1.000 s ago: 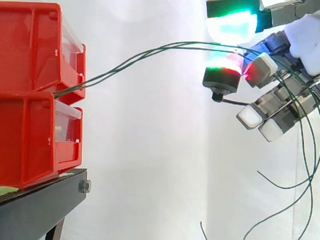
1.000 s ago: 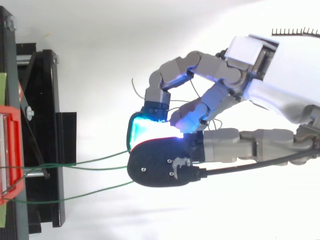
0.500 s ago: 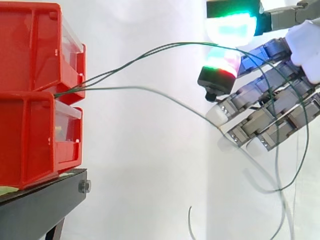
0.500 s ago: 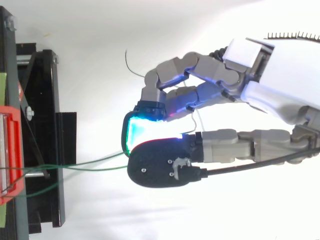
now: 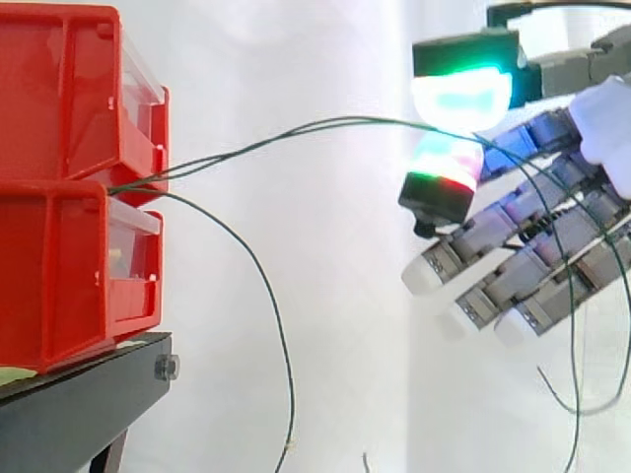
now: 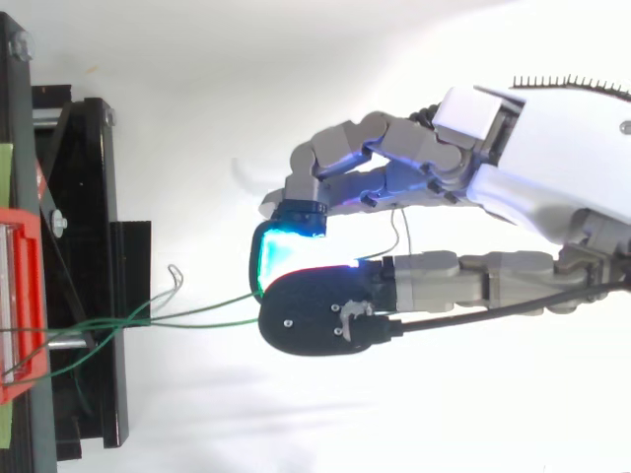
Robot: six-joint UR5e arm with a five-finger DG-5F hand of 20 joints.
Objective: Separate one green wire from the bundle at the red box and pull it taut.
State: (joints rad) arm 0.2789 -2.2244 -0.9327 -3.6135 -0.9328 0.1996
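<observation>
hand [image 6: 537,163] pinching green wires [image 5: 325,122], loose wire [image 5: 267,296] dangling (from red bins [image 5: 59,99])

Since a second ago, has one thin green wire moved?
Yes. One thin green wire fell from the hand, now drooping beside the stacked red plastic bins.

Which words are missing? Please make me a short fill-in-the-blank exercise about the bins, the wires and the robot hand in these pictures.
1. The stacked bins are ___ in colour.
2. They rest on a ___ stand.
3. One green wire hangs ___ from the bins, loose.
4. The robot hand pinches the other green wires between its glowing pads, at the side view's ___ side.

Missing words: red; black; down; right.
</observation>
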